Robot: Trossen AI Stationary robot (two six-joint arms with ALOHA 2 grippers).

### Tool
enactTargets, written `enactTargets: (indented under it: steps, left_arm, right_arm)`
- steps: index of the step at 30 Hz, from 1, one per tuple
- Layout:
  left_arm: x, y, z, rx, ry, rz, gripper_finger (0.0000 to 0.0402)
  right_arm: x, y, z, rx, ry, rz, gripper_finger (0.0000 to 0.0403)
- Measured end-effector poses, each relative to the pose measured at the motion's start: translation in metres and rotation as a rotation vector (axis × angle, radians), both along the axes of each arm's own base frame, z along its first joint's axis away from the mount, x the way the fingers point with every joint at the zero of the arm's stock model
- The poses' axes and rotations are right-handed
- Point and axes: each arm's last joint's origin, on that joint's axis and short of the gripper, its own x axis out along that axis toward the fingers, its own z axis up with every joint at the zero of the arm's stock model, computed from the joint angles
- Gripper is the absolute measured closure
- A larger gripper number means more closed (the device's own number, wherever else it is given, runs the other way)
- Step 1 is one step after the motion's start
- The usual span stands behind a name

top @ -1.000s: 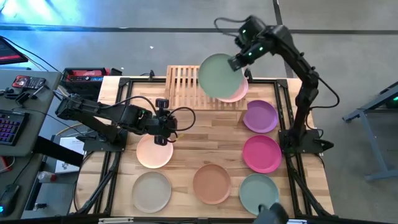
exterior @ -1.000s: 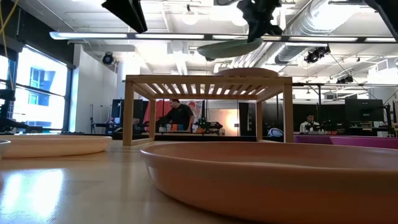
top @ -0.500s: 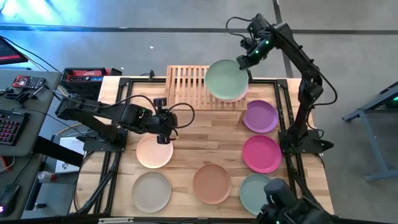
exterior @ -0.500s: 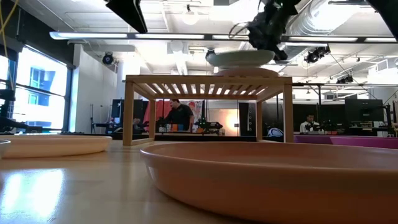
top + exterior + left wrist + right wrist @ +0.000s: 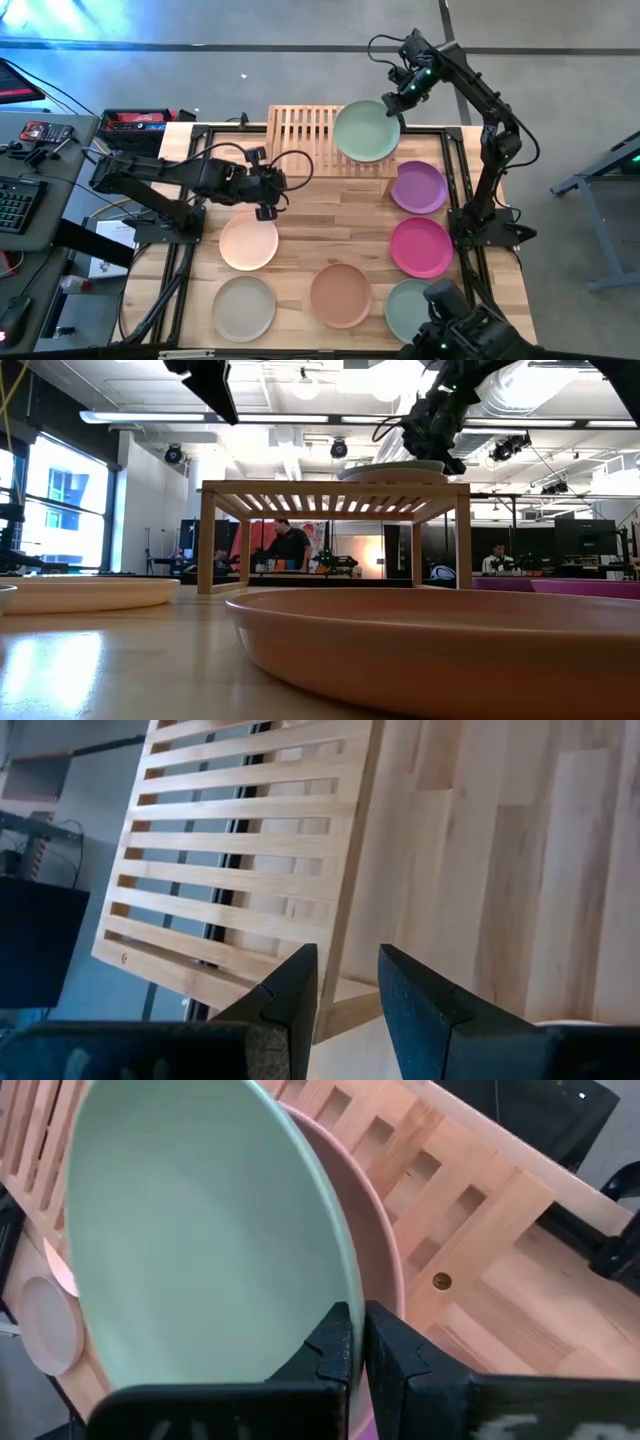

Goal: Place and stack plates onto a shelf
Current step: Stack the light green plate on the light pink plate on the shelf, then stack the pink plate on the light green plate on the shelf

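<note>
Table (image 5: 300, 215): light wood top, carrying the shelf and the loose plates.

Shelf (image 5: 300, 140): slatted light-wood rack at the far edge of the table. Its right half is occupied by the stack; its left half is bare slats.

Right arm and right gripper (image 5: 397, 92): reached over the far right corner of the shelf. The fingers are seen pressed together on the rim of the green plate (image 5: 366, 131), which is pinched at its far right edge.

Green plate: lowered onto the pink plate (image 5: 385, 1285) already lying on the shelf. In the right wrist view the two are shown nested, the pink rim exposed on one side. Half a second ago the green plate was held just clear of the rack; a second ago it was higher and tilted, further left.

Left arm and left gripper (image 5: 266, 190): held over the middle of the table, near the shelf's near left leg and just beyond the peach plate (image 5: 248, 241). The fingers are spread a little and nothing is held. A second ago the gripper was seen at the peach plate's far rim; it is now drawn back towards the shelf.

Loose plates on the table: peach plate, purple plate (image 5: 418, 186), magenta plate (image 5: 421, 246), terracotta plate (image 5: 340, 295), beige plate (image 5: 243, 307), grey-teal plate (image 5: 412, 308).

Step in hand: stacking the green plate, judged almost complete. Next move called for: the rim to be released and the right gripper lifted clear without dragging the stack.
</note>
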Motion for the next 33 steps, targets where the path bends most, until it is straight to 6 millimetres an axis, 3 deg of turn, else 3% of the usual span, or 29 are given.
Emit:
enactTargets:
  steps: [11,22,29,33]
  left_arm:
    - [0.001,0.007,0.000,-0.003,-0.005,0.027,0.0305]
    - [0.001,0.007,0.000,-0.003,-0.005,0.026,0.0304]
    - [0.001,0.006,0.000,-0.038,-0.007,0.016,0.0304]
    - [0.000,0.006,-0.001,-0.064,-0.022,0.045,0.0304]
  right_arm:
    - [0.007,0.004,-0.001,-0.065,0.070,0.016,0.0395]
    - [0.008,0.001,0.002,-0.084,0.053,-0.009,0.0307]
    - [0.001,0.012,0.036,-0.062,0.022,-0.042,0.0293]
    - [0.005,0.028,0.059,-0.065,0.003,-0.049,0.0293]
